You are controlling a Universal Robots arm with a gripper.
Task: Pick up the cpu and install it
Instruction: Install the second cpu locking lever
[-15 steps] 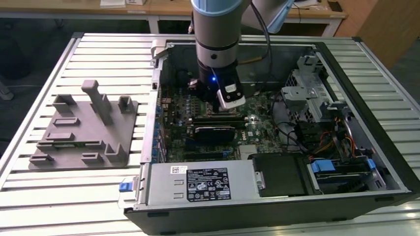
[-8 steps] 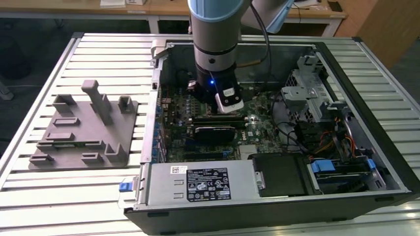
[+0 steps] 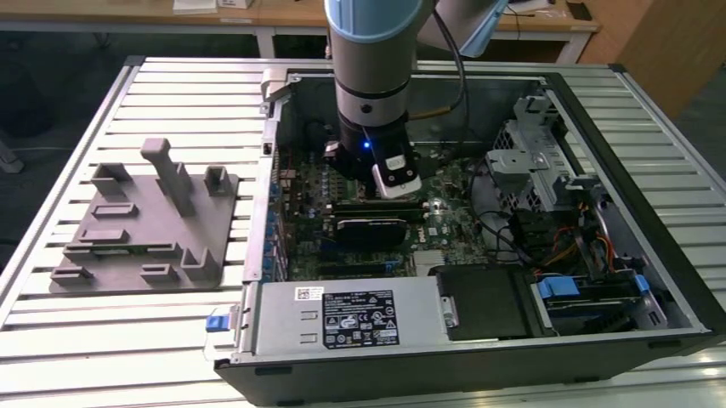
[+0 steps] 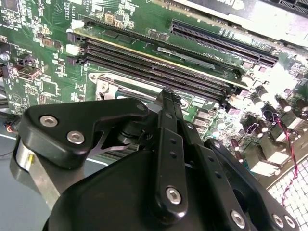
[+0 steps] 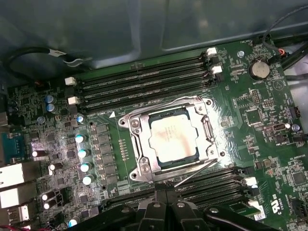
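Note:
The cpu (image 5: 172,139), a silvery square chip with a pale rim, lies flat inside the metal socket frame (image 5: 136,166) on the green motherboard (image 5: 269,139). A thin wire lever (image 5: 195,174) stands off at an angle along one side of the frame. My gripper (image 5: 166,195) hovers just off the socket's edge, its black fingers pressed together with nothing between them. In the second wrist view the shut gripper (image 4: 167,95) covers most of the socket, and a corner of the frame (image 4: 103,86) shows. In the exterior view the arm (image 3: 369,102) reaches straight down into the open computer case (image 3: 635,280).
Memory slots (image 5: 144,84) run along both sides of the socket, with capacitors (image 5: 84,154) close by. A black glossy block (image 3: 369,229) sits in the case below the arm. A grey tray with upright posts (image 3: 148,229) stands on the slatted table at the exterior view's left.

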